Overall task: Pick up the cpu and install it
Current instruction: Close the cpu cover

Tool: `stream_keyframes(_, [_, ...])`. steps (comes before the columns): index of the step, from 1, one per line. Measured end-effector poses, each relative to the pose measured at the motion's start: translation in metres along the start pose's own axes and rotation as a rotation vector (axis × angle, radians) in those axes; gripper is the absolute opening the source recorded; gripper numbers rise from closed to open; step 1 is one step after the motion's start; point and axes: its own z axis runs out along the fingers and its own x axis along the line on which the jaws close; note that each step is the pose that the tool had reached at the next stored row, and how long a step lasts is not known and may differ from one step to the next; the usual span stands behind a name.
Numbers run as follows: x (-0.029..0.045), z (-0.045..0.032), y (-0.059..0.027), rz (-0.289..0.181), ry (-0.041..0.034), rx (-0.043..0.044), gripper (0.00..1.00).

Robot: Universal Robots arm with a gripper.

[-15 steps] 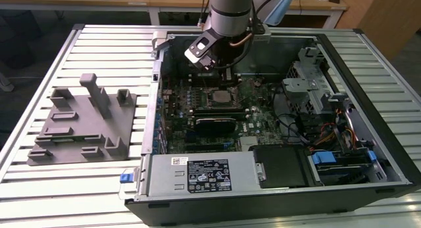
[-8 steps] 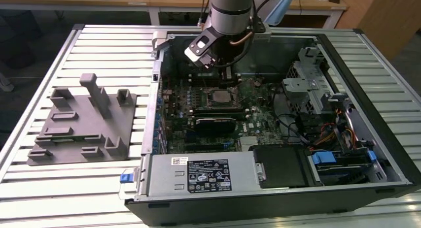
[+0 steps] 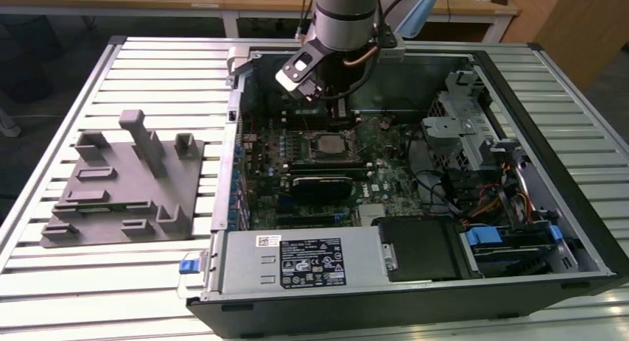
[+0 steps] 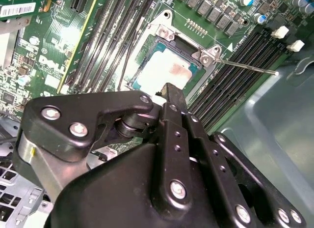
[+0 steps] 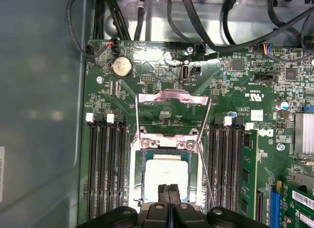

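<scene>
Exterior view overlooks whole case; both wrist views closely face socket.

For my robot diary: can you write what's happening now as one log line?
gripper: shut, over cpu | cpu: lying in socket | socket cover: flipped open

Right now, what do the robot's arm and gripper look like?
The arm is a silver-grey cylinder with a pale blue joint cap and a coppery cable looping beside the wrist. The gripper is black, built of jointed linkage bars studded with silver screws.
</scene>
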Motion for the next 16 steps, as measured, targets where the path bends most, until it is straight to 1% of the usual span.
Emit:
stream_keyframes(5, [0.0000, -0.0017, 0.0000, 0.000, 0.0006, 0.0000, 0.11])
stream_keyframes(16, [0.0001, -0.0112, 0.0002, 0.000, 0.0009, 0.0003, 0.11])
